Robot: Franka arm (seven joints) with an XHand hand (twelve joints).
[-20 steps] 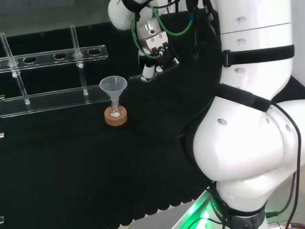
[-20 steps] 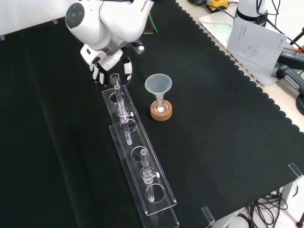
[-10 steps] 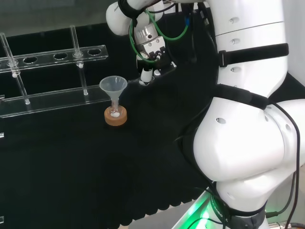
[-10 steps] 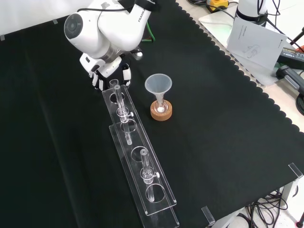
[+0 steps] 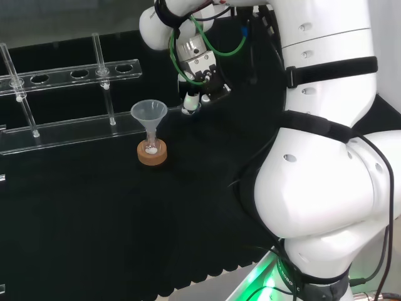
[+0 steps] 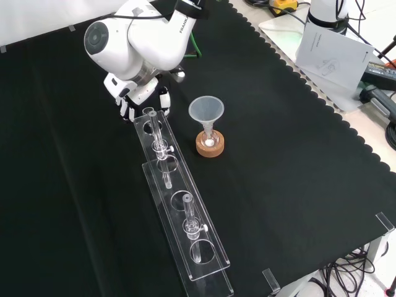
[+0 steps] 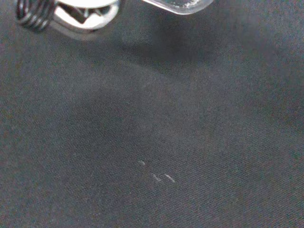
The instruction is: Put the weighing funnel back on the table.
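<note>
You are in the lowering step: the hand (image 5: 199,93) hangs low over the bench (image 7: 156,142), with a clear piece, likely the weighing funnel (image 7: 178,4), at its palm; whether it is pinched I cannot tell. Next, lower and release gently. Beside the hand, the small flask (image 5: 150,148) under the funnel (image 5: 148,114) holds something white.

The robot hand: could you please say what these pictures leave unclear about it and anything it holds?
Front view: the robot hand's own back and fingers block the view into it, so its grip is unreadable.
Wrist view: a clear piece, perhaps the weighing funnel, is cut off by the frame edge.
Head view: the robot hand is too small to show contact with the cloth.
</note>
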